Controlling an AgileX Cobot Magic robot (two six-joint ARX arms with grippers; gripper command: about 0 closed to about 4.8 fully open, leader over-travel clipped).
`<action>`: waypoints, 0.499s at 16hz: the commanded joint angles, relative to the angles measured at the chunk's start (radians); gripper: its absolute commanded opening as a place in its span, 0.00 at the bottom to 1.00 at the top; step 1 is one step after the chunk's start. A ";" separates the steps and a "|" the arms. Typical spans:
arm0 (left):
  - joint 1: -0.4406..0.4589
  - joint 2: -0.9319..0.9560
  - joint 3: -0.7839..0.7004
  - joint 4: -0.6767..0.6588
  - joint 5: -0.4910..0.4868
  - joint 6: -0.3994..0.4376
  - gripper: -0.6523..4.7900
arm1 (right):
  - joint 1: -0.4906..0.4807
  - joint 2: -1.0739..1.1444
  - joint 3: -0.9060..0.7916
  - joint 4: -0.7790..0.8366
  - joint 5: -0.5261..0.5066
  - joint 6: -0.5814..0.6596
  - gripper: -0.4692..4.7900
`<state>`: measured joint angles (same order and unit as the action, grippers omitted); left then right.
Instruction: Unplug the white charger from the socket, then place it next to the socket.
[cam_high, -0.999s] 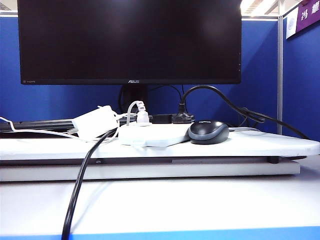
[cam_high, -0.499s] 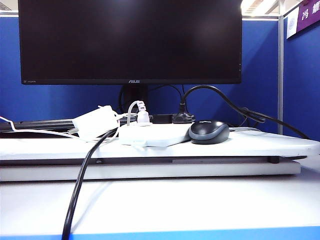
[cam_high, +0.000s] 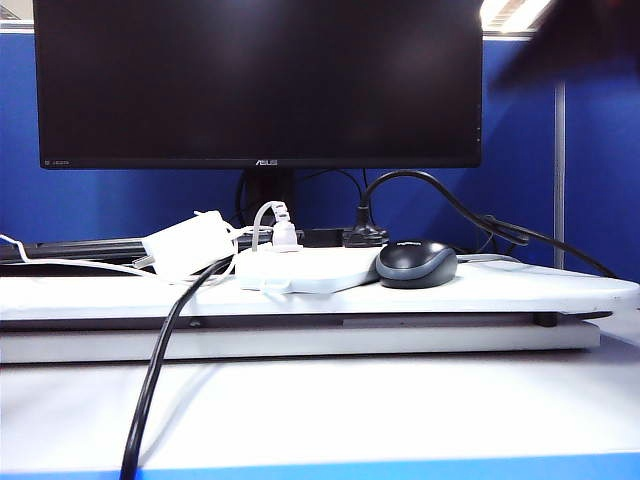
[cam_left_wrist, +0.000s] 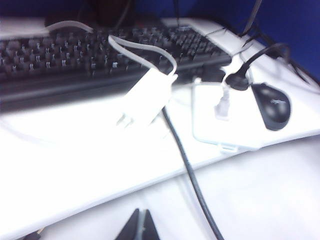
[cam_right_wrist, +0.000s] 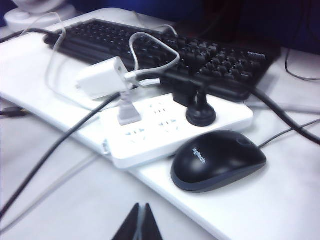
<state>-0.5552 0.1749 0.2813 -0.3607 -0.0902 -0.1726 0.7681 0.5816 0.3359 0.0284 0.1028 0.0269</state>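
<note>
The white charger (cam_high: 185, 245) lies on its side on the raised white board, just left of the socket (cam_high: 310, 268), with its prongs free and its thin cable looping back. Both wrist views show the charger (cam_left_wrist: 145, 100) (cam_right_wrist: 100, 77) beside the socket (cam_left_wrist: 220, 120) (cam_right_wrist: 175, 125), apart from it. My left gripper (cam_left_wrist: 140, 226) hangs shut and empty over the lower table, well short of the board. My right gripper (cam_right_wrist: 141, 220) is also shut and empty, in front of the mouse. A dark blur (cam_high: 570, 40) crosses the exterior view's upper right corner.
A small white plug (cam_right_wrist: 126, 110) and a black plug (cam_right_wrist: 200, 112) sit in the socket. A dark grey mouse (cam_high: 417, 264) rests against its right end. A black keyboard (cam_right_wrist: 165, 55) lies behind, and a monitor (cam_high: 260, 80) stands at the back. A black cable (cam_high: 160, 370) trails off the board's front.
A dark blurred shape has come into the upper right of the exterior view. The charger, socket and mouse have not moved.
</note>
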 joint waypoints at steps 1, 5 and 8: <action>0.000 -0.001 -0.069 0.128 -0.029 0.009 0.11 | -0.002 0.007 -0.114 0.144 0.011 0.031 0.08; 0.000 -0.001 -0.209 0.253 -0.018 0.039 0.11 | -0.003 0.005 -0.230 0.192 0.019 0.033 0.08; 0.000 -0.001 -0.255 0.258 -0.019 0.069 0.11 | -0.003 0.006 -0.286 0.185 0.019 0.033 0.08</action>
<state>-0.5552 0.1745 0.0273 -0.1223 -0.1120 -0.1112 0.7654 0.5888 0.0586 0.2024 0.1169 0.0570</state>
